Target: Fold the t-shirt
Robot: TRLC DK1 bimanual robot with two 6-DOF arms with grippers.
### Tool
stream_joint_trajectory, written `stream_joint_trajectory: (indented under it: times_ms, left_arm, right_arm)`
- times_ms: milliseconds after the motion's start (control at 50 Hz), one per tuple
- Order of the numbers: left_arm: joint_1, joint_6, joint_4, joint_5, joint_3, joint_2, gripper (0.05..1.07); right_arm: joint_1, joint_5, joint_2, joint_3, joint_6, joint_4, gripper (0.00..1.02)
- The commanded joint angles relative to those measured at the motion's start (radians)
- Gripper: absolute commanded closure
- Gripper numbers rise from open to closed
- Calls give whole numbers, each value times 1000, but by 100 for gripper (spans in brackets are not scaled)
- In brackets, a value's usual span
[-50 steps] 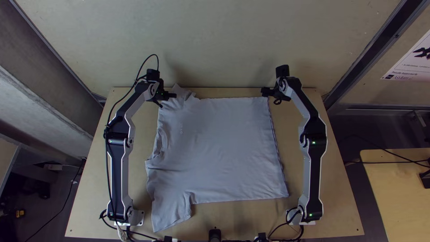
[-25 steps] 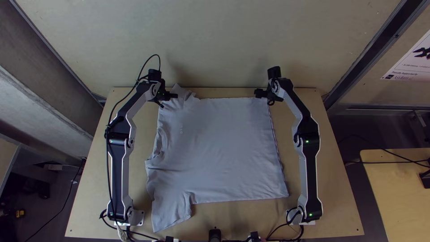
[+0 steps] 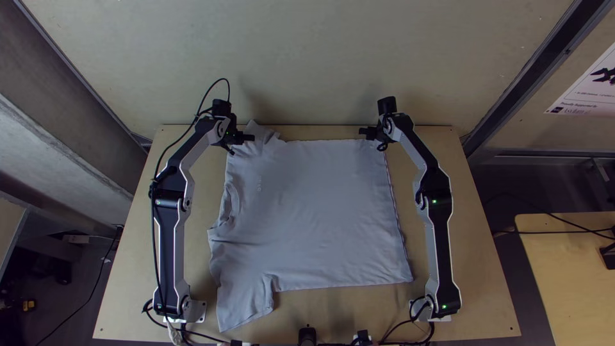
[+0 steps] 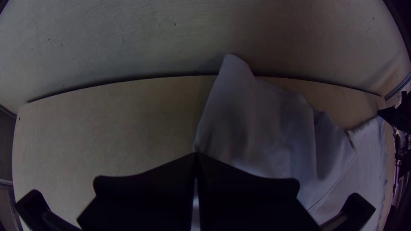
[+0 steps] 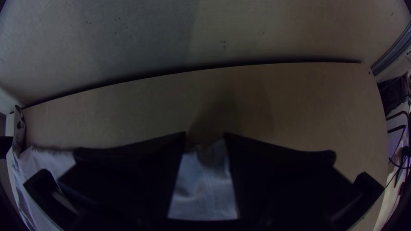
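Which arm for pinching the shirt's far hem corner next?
Right, I'd say: right gripper is open around t-shirt fabric near there; left gripper is shut at the far sleeve.

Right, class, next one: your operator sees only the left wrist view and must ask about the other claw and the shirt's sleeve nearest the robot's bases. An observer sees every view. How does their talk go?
Operator: I've only the left wrist view. Is the right claw open or shut?
Observer: Open. Its fingers stand apart, with part of the shirt showing between them.
Operator: And the sleeve nearest the bases, bunched or spread?
Observer: Spread on the table, beside the base of the left arm without touching it.
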Motion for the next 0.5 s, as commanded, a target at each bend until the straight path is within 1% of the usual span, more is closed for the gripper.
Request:
stream_joint_trajectory:
  times_ms: [0,120,360,480]
  left_arm:
    - [14,-12,-16,-2,-29,-45,105]
    - [25,-7,-18,-2,-34,-59,105]
    - [43,-14,-12,-2,-29,-77,105]
    - [41,-15,14,-2,-20,-90,105]
  right_arm:
    - [3,-1,32,11,-24,-12,100]
    - [1,-1,20,7,-25,-45,100]
    - [-9,0,-12,-5,-25,-51,100]
    - [-17,0,-30,4,-27,-48,100]
